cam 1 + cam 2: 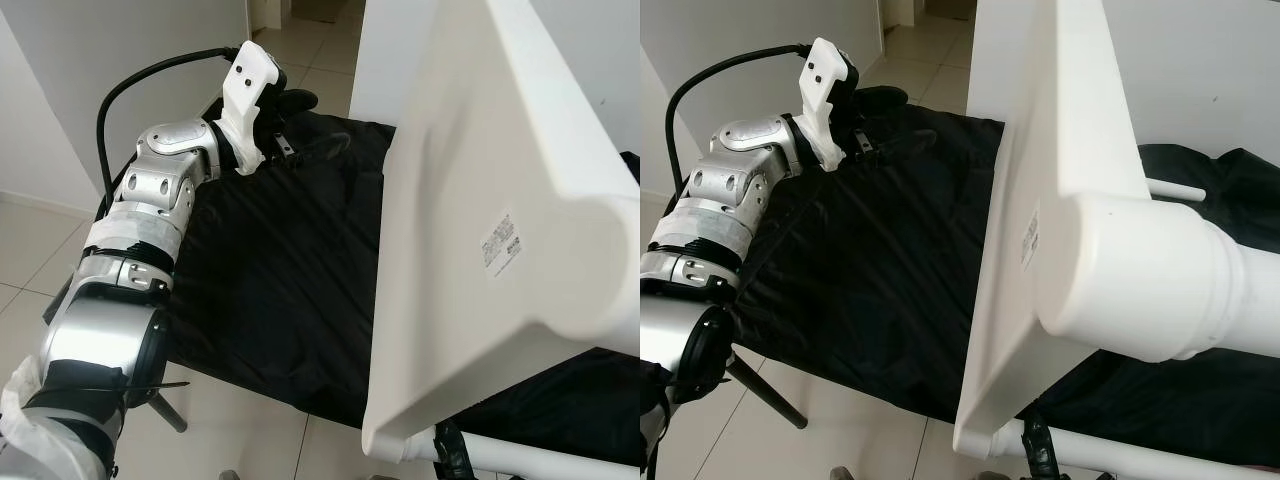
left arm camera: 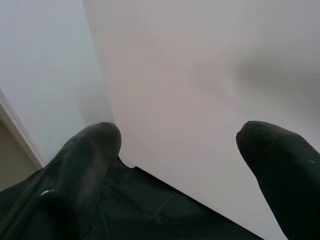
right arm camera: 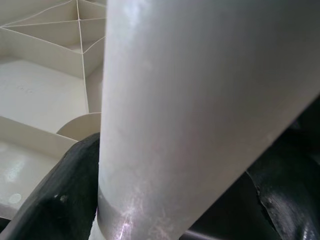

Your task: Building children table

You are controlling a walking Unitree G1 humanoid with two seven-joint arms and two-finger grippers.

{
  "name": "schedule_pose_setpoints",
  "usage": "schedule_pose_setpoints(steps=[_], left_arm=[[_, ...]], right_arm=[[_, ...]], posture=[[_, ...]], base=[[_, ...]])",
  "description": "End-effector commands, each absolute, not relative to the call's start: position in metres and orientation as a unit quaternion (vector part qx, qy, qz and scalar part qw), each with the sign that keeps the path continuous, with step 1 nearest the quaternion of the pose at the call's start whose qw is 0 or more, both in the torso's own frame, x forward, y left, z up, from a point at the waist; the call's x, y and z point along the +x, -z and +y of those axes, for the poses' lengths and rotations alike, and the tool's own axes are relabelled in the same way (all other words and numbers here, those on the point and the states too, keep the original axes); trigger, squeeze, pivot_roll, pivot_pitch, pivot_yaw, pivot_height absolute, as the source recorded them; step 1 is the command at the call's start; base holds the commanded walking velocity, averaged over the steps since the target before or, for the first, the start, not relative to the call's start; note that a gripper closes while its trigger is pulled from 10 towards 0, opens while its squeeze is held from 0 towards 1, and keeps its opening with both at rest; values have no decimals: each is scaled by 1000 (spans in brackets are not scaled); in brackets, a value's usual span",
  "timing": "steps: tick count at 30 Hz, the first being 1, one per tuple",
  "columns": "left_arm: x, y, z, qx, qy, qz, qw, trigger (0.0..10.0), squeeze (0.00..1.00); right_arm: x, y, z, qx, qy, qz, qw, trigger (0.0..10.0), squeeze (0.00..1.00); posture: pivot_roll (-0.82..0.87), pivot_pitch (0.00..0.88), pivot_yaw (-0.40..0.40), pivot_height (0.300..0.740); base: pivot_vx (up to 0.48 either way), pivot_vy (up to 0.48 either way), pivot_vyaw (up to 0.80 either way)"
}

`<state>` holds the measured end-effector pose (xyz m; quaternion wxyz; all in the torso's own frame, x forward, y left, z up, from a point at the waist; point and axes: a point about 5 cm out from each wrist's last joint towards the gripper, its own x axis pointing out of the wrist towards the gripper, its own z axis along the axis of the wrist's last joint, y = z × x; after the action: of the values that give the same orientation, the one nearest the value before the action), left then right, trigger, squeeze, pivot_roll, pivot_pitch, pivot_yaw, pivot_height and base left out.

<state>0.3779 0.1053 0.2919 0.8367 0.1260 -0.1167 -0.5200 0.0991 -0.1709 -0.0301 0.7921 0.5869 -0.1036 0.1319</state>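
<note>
A white children's tabletop [image 1: 470,220] stands on its edge on a black cloth. One thick white leg [image 1: 1160,270] is fitted at its near upper corner and points toward my right. A second white leg [image 1: 1120,455] lies along the bottom corner. My right gripper [image 1: 1035,445] is shut on this lower leg [image 3: 200,110], which sits between its black fingers [image 3: 55,200], with the ribbed underside [image 3: 45,85] behind. My left gripper [image 1: 295,120] is stretched out over the far end of the cloth. It is open [image 2: 177,137], facing the tabletop's smooth face with nothing held.
The black cloth [image 1: 270,270] covers a low stand with a dark metal leg [image 1: 165,410]. Light floor tiles [image 1: 30,250] lie to the left and beyond. A white wall [image 1: 120,60] rises at the left. A black cable [image 1: 110,100] loops off my left forearm.
</note>
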Motion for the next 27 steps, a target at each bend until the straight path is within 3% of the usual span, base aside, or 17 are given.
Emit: schedule_pose_setpoints(steps=[1,27], left_arm=[[378,-290,105,127,525,-112,834,10000,0],[378,-290,105,127,525,-112,834,10000,0]], right_arm=[[-15,-46,-204,387,-35,-95,917,10000,0],[-15,-46,-204,387,-35,-95,917,10000,0]], posture=[[-296,73,326,740],[-296,73,326,740]], base=[[0,0,0],[0,0,0]])
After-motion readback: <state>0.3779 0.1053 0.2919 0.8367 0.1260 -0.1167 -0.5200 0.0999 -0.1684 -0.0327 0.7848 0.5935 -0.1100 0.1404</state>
